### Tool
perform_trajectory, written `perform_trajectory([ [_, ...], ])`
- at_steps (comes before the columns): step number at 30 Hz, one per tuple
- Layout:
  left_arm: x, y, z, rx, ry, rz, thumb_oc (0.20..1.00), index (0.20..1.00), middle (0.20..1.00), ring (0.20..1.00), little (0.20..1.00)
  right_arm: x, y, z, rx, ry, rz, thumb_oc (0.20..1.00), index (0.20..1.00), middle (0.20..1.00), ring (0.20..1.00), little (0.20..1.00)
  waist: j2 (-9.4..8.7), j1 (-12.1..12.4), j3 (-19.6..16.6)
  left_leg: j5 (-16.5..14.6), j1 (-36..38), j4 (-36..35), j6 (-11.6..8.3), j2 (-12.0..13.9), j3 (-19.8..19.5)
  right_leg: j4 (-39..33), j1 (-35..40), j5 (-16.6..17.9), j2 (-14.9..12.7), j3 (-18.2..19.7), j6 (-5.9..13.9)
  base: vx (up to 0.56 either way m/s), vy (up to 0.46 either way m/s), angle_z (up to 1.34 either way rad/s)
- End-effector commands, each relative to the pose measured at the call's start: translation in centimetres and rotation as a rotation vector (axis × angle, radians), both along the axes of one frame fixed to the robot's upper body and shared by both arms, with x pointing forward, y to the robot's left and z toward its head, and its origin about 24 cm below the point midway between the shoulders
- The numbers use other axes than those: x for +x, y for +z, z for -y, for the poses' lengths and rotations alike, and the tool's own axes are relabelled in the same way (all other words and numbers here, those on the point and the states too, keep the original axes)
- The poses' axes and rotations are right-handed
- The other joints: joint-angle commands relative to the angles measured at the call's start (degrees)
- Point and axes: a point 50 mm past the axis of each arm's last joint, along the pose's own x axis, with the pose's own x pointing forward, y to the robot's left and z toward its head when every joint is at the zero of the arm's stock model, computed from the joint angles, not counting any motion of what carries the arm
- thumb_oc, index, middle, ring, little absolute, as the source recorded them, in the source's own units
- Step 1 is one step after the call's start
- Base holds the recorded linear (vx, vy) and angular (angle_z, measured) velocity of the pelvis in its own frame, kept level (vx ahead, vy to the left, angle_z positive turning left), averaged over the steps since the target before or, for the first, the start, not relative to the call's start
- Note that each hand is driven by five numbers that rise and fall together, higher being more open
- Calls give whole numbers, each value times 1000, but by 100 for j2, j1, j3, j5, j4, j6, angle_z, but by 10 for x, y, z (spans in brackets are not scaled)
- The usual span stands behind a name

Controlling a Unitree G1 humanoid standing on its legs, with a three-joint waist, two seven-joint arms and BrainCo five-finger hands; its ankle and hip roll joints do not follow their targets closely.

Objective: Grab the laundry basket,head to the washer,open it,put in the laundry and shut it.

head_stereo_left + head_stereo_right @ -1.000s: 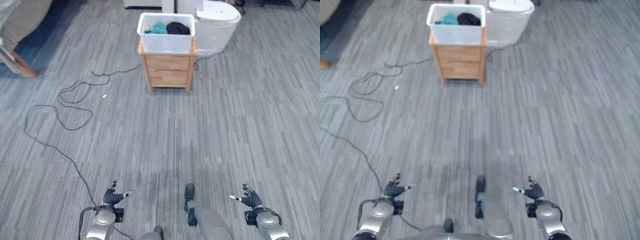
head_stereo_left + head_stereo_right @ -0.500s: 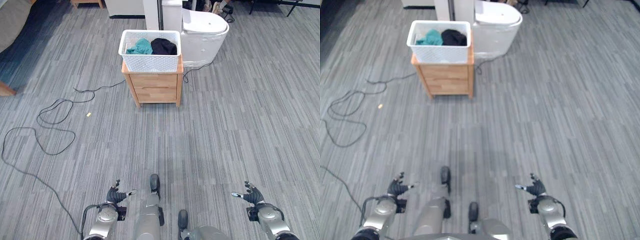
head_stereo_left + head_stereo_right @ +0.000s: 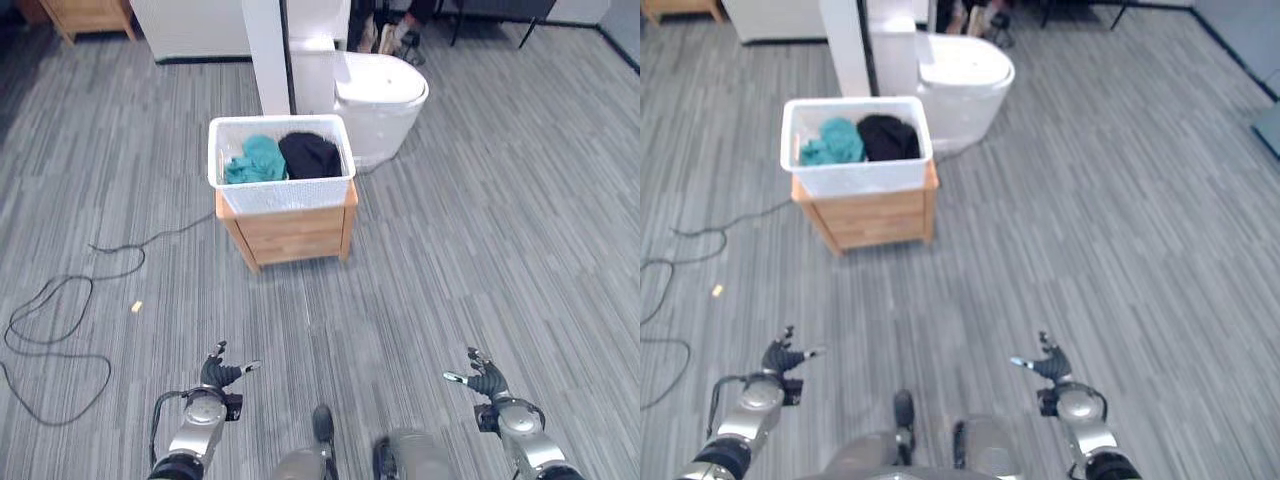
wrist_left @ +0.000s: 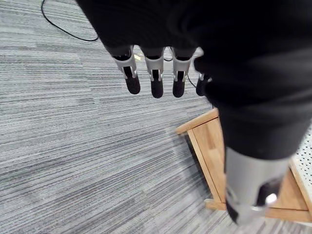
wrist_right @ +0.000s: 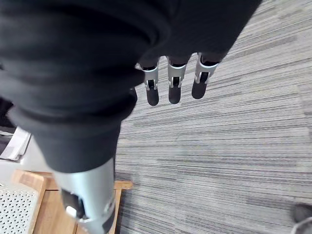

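In the left eye view a white laundry basket [image 3: 281, 180] with perforated sides sits on top of a small wooden cabinet [image 3: 292, 232] on the grey floor [image 3: 520, 230]. Inside the basket lie a teal cloth [image 3: 253, 160] and a black cloth [image 3: 309, 154], side by side. Just behind the basket stands a white toilet [image 3: 375, 95] with a rounded top. The left hand [image 3: 218, 377] and the right hand [image 3: 483, 382] hang low near the bottom edge, well apart from the basket, each with fingers spread and holding nothing.

The right eye view gives the same scene: the basket rests on the cabinet, the toilet close behind it. No writing can be read on the basket or the toilet.

In the left wrist view the left hand's fingers [image 4: 155, 78] are straight and apart above the floor, with a corner of the cabinet past them.

In the right wrist view the right hand's fingers [image 5: 173, 83] are straight and empty.
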Motion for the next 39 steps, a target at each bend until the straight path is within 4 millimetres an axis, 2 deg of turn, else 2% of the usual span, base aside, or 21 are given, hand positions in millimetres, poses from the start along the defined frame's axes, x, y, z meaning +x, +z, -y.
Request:
perform_trajectory([
  [1,-13,1,-13,22,26,2,1000,1000,1000,1000,1000,10,11,13,-45,-13,52,1000,1000,1000,1000,1000,-1,-105,169,-826,-195,789,-443,241,-191,-1502,443,1036,104,-2,232,353,-30,28],
  [5,-14,-4,-8,5,29,-5,1000,1000,1000,1000,1000,3,7,16,-52,-22,29,1000,1000,1000,1000,1000,-34,-193,147,-1036,126,786,-484,36,-416,-2160,411,1304,69,102,291,300,-90,26],
  [7,-18,-7,-5,4,21,-22,1000,1000,1000,1000,1000,-1,5,20,-55,-33,19,1000,1000,1000,1000,1000,8,-216,49,-1188,287,870,-547,23,-488,-2201,617,1338,97,204,178,359,-145,29],
  [10,-22,-10,-1,-19,18,-31,1000,1000,1000,1000,1000,-7,3,26,-71,-47,0,1000,1000,1000,1000,1000,65,-241,-86,-1238,267,1145,-703,88,-477,-2240,795,1309,57,94,85,262,-125,73],
  [11,-22,-11,4,-36,10,-33,1000,1000,1000,1000,1000,-5,5,32,-82,-57,7,1000,1000,1000,1000,1000,102,-254,-96,-1042,57,1840,-882,239,-414,-2212,964,1204,36,-29,-33,372,-213,88],
  [12,-21,-12,7,-44,8,-36,1000,1000,1000,1000,1000,-4,7,34,-84,-63,13,1000,1000,1000,1000,1000,112,-253,-86,-886,-70,2128,-959,323,-387,-2206,1068,1115,46,-66,-99,300,-180,73],
  [14,-20,-15,13,-56,-2,-49,1000,1000,1000,1000,1000,-5,7,38,-95,-76,3,1000,1000,1000,1000,1000,81,-238,-71,-878,-482,2264,-868,547,-145,-2143,1273,849,-30,-172,-176,228,-74,22],
  [15,-20,-15,13,-57,-2,-49,1000,1000,1000,1000,1000,-5,7,38,-95,-76,3,1000,1000,1000,1000,1000,83,-238,-70,-884,-481,2270,-867,547,-145,-2139,1274,843,-31,-172,-174,211,-24,1],
  [16,-21,-16,13,-58,-2,-55,1000,1000,1000,1000,1000,-6,6,40,-99,-81,-4,1000,1000,1000,1000,1000,82,-221,-90,-939,-541,2052,-824,599,-72,-2139,1334,778,-50,-205,-173,158,20,10],
  [17,-22,-17,13,-57,-4,-59,1000,1000,1000,1000,1000,-8,5,41,-101,-84,-9,1000,1000,1000,1000,1000,97,-206,-89,-867,-585,1834,-822,652,-37,-2130,1399,720,-63,-240,-166,260,37,11],
  [18,-23,-18,13,-54,-1,-64,1000,1000,1000,1000,1000,-8,5,43,-106,-89,-9,1000,1000,1000,1000,1000,115,-166,-69,-622,-780,1623,-857,765,-35,-2134,1546,636,-59,-260,-166,186,34,10],
  [19,-23,-18,13,-54,-1,-64,1000,1000,1000,1000,1000,-8,5,43,-106,-89,-9,1000,1000,1000,1000,1000,114,-168,-65,-619,-773,1618,-858,762,-38,-2133,1552,634,-60,-263,-165,290,83,10],
  [20,-26,-19,11,-47,9,-73,1000,1000,1000,1000,1000,-10,3,43,-114,-93,-24,1000,1000,1000,1000,1000,210,-59,-46,-16,-1048,1057,-1007,951,-100,-2137,1739,476,17,-300,-168,263,90,3],
  [21,-27,-19,10,-48,14,-74,1000,1000,1000,1000,1000,-12,2,43,-116,-96,-32,1000,1000,1000,1000,1000,233,-37,-47,118,-1061,812,-1053,1012,-125,-2127,1811,421,21,-308,-170,350,127,-12],
  [26,-33,-23,6,-42,53,-98,1000,1000,1000,1000,1000,-18,-5,42,-118,-104,-68,1000,1000,1000,1000,1000,266,108,-103,410,-1248,320,-1200,1201,-371,-2001,2239,160,-61,-135,-58,288,174,-15],
  [27,-33,-23,6,-42,53,-98,1000,1000,1000,1000,1000,-18,-5,42,-118,-103,-68,1000,1000,1000,1000,1000,263,115,-97,413,-1232,310,-1200,1200,-363,-1999,2245,158,-64,-128,-57,331,263,-24],
  [29,-37,-23,0,-37,82,-101,1000,1000,1000,1000,1000,-19,-8,38,-101,-117,-74,1000,1000,1000,1000,1000,194,145,-210,312,-1292,687,-1128,1084,-403,-1939,2398,184,-291,-41,59,365,347,-31],
  [31,-41,-25,-4,-37,111,-112,1000,1000,1000,1000,1000,-18,-10,32,-73,-122,-72,1000,1000,1000,1000,1000,123,189,-267,78,-1312,1043,-1024,913,-404,-1928,2403,299,-507,50,191,275,361,-11],
  [32,-46,-27,-9,-25,133,-131,1000,1000,1000,1000,1000,-15,-10,27,-61,-120,-70,1000,1000,1000,1000,1000,59,217,-323,-153,-1255,1181,-889,781,-341,-1836,2331,444,-668,181,276,188,284,-26],
  [36,-48,-25,-17,-4,155,-136,1000,1000,1000,1000,1000,-9,-9,20,-41,-111,-52,1000,1000,1000,1000,1000,30,227,-350,-385,-1125,1211,-726,648,-202,-1460,2056,645,-717,342,311,136,217,-32],
  [39,-42,-20,-21,4,154,-111,1000,1000,1000,1000,1000,-6,-7,15,-45,-76,-45,1000,1000,1000,1000,1000,66,174,-342,-468,-853,1072,-617,540,-143,-1192,1648,699,-429,399,234,150,165,-23],
])
